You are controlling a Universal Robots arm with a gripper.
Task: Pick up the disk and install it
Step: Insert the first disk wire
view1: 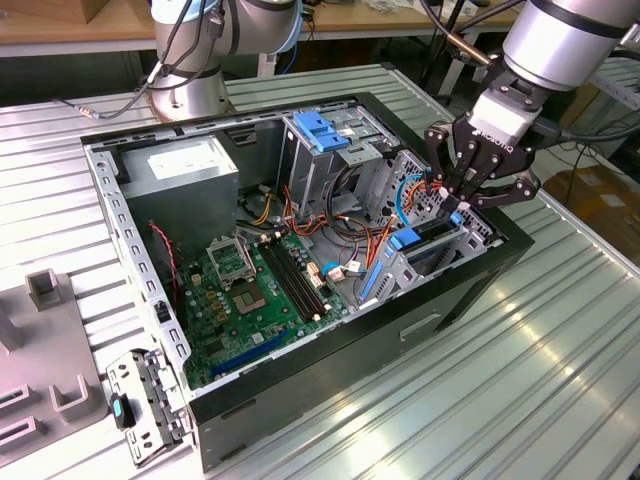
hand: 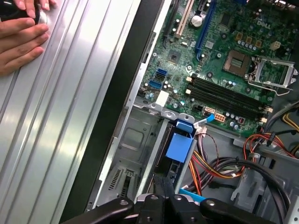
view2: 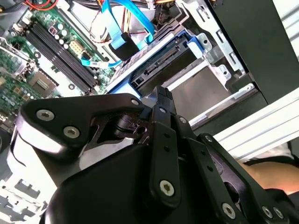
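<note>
One tool (view2: 161,93), item 1: poised over the drive end of the open computer case (view1: 330,400). Its tips are drawn together in both wrist views with nothing visible between them; whether they nip a rail edge cannot be told.

Item 2: the disk (view2: 163,70), directly beneath the tool, lies in the metal drive bay (view2: 210,86) between its blue rails (view2: 194,39), connector edge showing. Seating depth is not readable. Risk: an off-centre push could cock it in the rails and jam it.

Item 3: blue data cable (view2: 124,42), just beside the tool's tips, plug close to the disk's connector edge but apart from it. Risk: snagged or pinched under the tool.

Item 4: wire bundle (hand: 219,163), near the tool. Same snag risk.

Item 5: motherboard (hand: 219,60), farther off. Risk: a slipping tool could strike it.

Item 6: a person's hand (hand: 21,39), farthest from the tool, rests on the table (view1: 480,380) outside the case. Risk only if the arm swings wide.
</note>
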